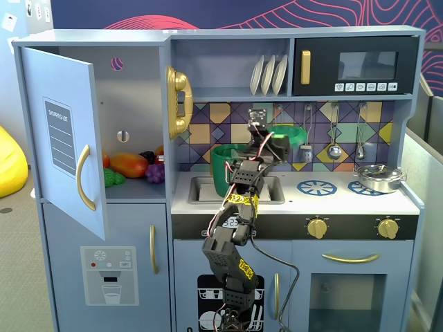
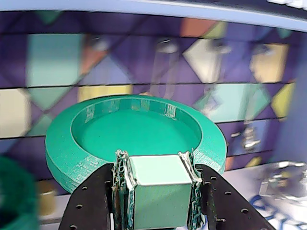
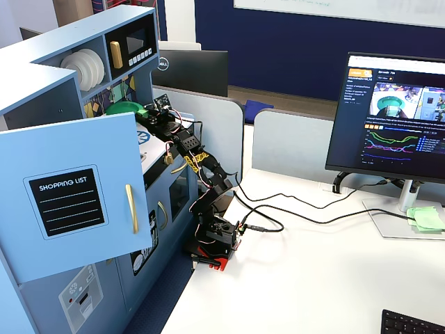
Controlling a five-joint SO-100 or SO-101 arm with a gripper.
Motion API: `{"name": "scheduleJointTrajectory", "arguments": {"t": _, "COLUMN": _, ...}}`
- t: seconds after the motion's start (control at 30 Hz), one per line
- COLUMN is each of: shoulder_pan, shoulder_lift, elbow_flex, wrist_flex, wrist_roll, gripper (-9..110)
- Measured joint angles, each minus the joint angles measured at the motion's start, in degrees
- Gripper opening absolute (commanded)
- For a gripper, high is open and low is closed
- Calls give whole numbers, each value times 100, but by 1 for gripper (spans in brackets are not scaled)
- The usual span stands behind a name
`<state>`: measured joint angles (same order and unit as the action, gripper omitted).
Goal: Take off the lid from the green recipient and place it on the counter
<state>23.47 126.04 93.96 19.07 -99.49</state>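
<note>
Item count, referenced to the counter (image 1: 346, 202): one lid (image 2: 136, 136) above it; one green recipient (image 1: 223, 170) at its left end; one silver pan (image 1: 378, 178) at its right end; two blue burner rings (image 1: 317, 187) printed on it; two yellow knobs (image 1: 317, 227) below its front edge; three white plates (image 1: 269, 75) on the shelf above it; one microwave (image 1: 356, 66) above its right end; one yellow telephone (image 1: 179, 102) above its left end.
</note>
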Motion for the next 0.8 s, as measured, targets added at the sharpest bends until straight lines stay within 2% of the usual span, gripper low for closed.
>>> {"name": "scheduleJointTrajectory", "arguments": {"t": 0.5, "shoulder_pan": 791, "shoulder_lift": -563, "elbow_flex": 2619, "wrist_flex": -2777, "wrist_roll": -264, "gripper": 0}}
{"name": "scheduleJointTrajectory", "arguments": {"t": 0.8, "shoulder_pan": 923, "shoulder_lift": -1099, "elbow_flex": 3190, "wrist_flex": -3516, "wrist_roll": -264, "gripper": 0}}
